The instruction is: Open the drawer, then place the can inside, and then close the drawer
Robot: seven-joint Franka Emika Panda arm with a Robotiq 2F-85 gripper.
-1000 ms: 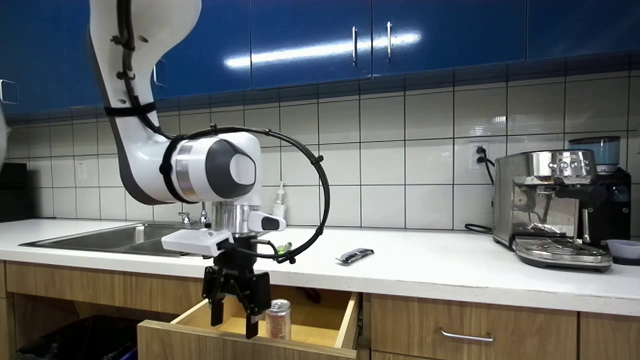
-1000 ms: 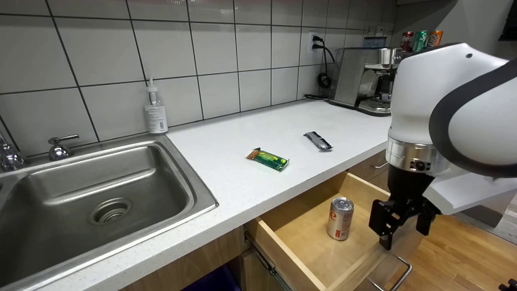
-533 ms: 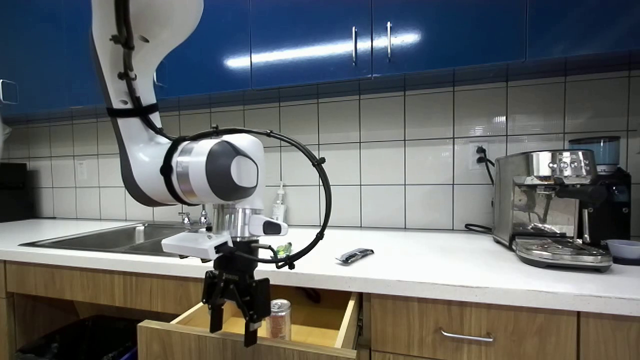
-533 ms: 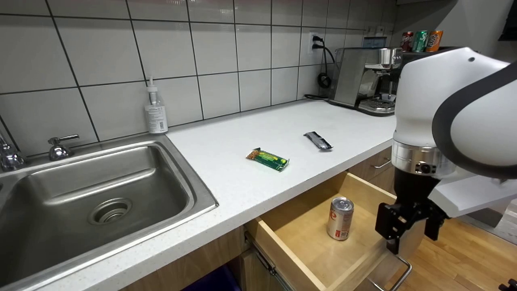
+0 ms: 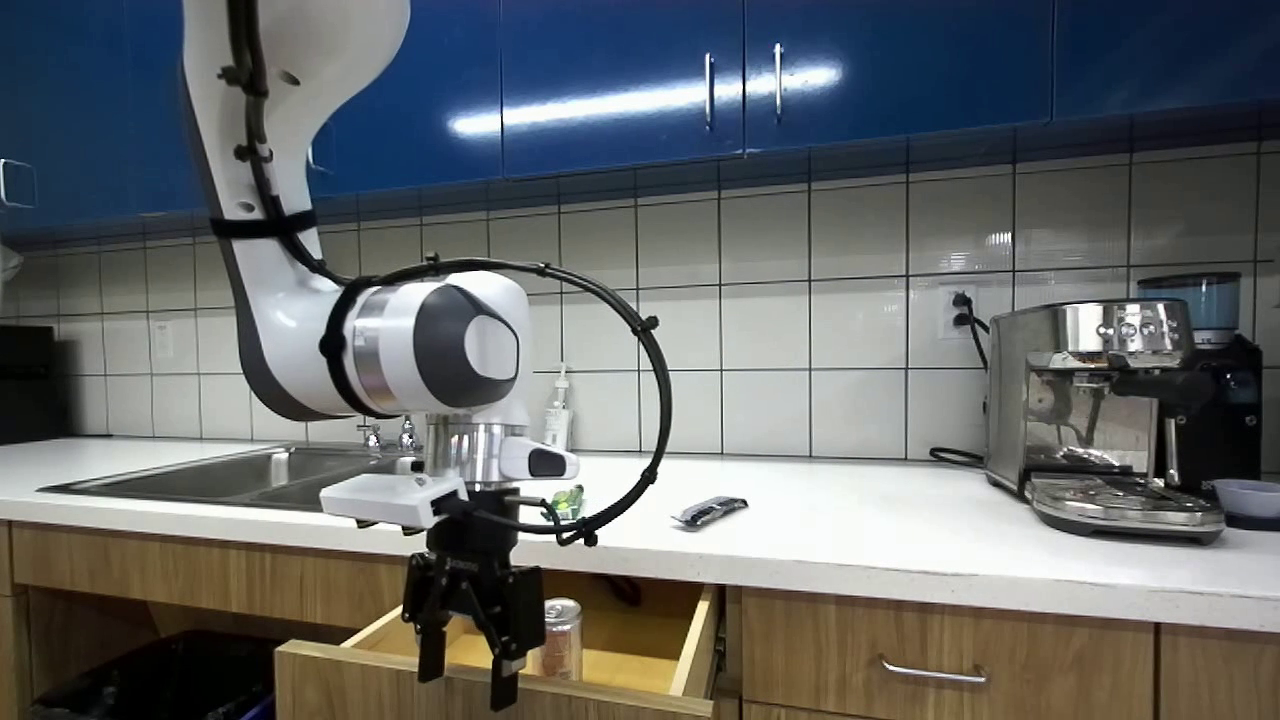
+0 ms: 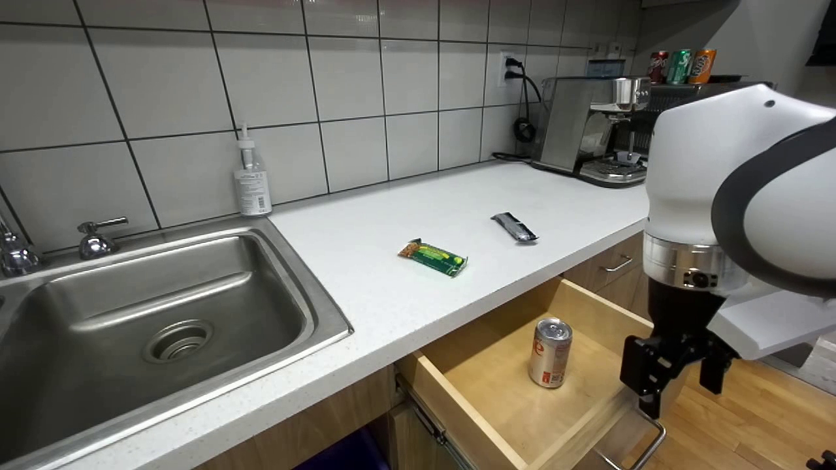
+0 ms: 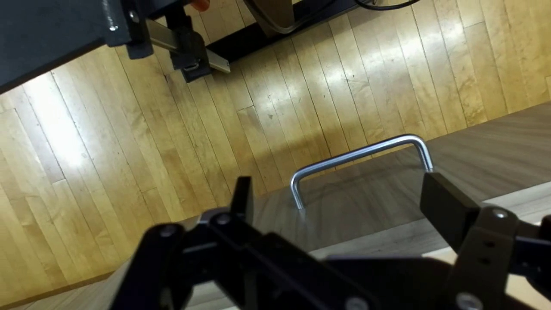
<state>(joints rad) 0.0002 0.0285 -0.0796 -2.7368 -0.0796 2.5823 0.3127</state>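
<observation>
The drawer [image 6: 496,365] stands pulled out below the counter, its wooden front [image 5: 390,690] towards the room. Upright on its floor is the silver can [image 6: 550,356]; an exterior view has the can [image 5: 562,645] partly behind a black finger. My gripper [image 6: 681,395] points down by the drawer's front board, open, with nothing between its fingers. In the wrist view the silver bar handle [image 7: 361,151] shows beyond the open gripper [image 7: 338,196], in the gap between the two fingertips. Whether a finger touches the drawer front cannot be told.
Above the drawer runs the white counter edge [image 5: 900,578]. On the counter lie a green wrapped bar [image 6: 434,256] and a silver-black packet [image 6: 514,227]. A sink [image 6: 333,320] is alongside. A dark surface [image 7: 43,38] with a clamp juts over the wooden floor.
My gripper has sunk lower and moved outward, away from the can and past the drawer's front board. It has stayed open. Drawer and can have not moved.
</observation>
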